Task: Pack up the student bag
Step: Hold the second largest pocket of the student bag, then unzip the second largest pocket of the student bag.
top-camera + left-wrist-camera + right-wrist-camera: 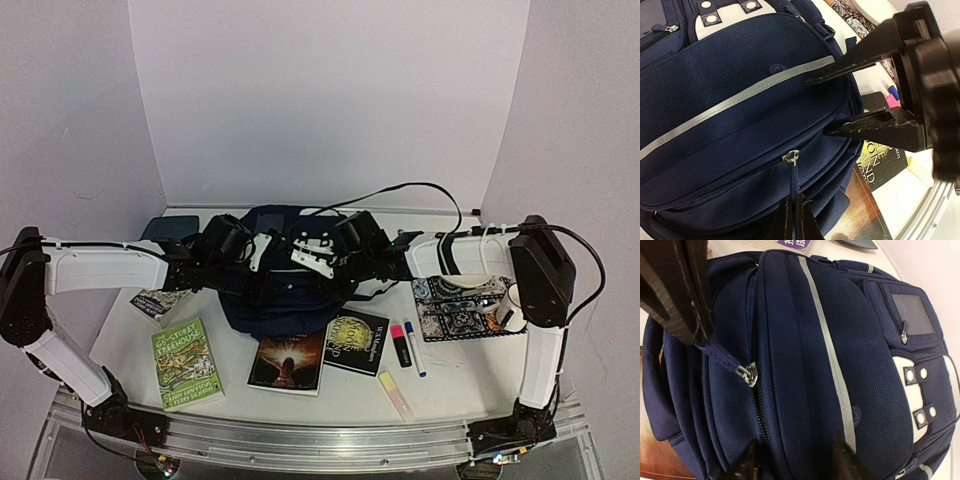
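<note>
The student bag [285, 290], a navy backpack with grey stripes, lies in the middle of the table. My left gripper [792, 222] is shut on the navy zip pull [794, 177] of a front compartment, and the metal slider [747, 374] sits at the closed zip's end. My right gripper [796, 460] has its jaws apart astride the bulging front pocket [740, 70], fingertips [812, 79] touching the fabric at the stripe and at the seam below. From above, both grippers, left [262, 250] and right [315, 255], meet over the bag.
In front of the bag lie a green book [187, 363], a dark book [288, 362] and a black book [357, 340]. Pink [400, 345], blue [414, 348] and yellow [395, 393] markers lie to the right. A patterned placemat [465, 305] lies far right and a teal pad [168, 228] back left.
</note>
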You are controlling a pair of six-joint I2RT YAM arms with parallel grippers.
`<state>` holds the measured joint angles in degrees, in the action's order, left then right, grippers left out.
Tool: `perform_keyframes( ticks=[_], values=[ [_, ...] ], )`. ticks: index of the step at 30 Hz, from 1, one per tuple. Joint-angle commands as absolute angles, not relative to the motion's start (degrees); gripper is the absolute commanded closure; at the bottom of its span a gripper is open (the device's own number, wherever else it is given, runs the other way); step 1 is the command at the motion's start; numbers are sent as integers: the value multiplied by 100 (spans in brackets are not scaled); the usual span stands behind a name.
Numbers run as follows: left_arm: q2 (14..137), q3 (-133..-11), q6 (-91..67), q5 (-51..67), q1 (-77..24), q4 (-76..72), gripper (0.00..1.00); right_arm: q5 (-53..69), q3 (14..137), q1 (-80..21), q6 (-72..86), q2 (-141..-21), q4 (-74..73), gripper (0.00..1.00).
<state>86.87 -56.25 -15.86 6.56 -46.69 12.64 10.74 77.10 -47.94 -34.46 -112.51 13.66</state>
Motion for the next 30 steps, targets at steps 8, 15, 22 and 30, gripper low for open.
perform_keyframes(
  ticks=[8, 15, 22, 30],
  values=[
    [8273, -5614, -1379, 342, -4178, 1438, 100, 1093, 7304, -4792, -3981, -10839, 1655, 100],
    [8172, -5314, -1295, -157, -3706, 1699, 100, 1694, 7103, -4605, -3779, -10412, 1748, 100],
    [7990, -4827, -1361, -517, -2992, 1697, 100, 2387, 6781, -4357, -3385, -10057, 2132, 100],
    [7787, -4739, -1475, 755, -2959, 1240, 93, 2727, 6860, -4280, -3042, -10186, 2287, 100]
  ],
)
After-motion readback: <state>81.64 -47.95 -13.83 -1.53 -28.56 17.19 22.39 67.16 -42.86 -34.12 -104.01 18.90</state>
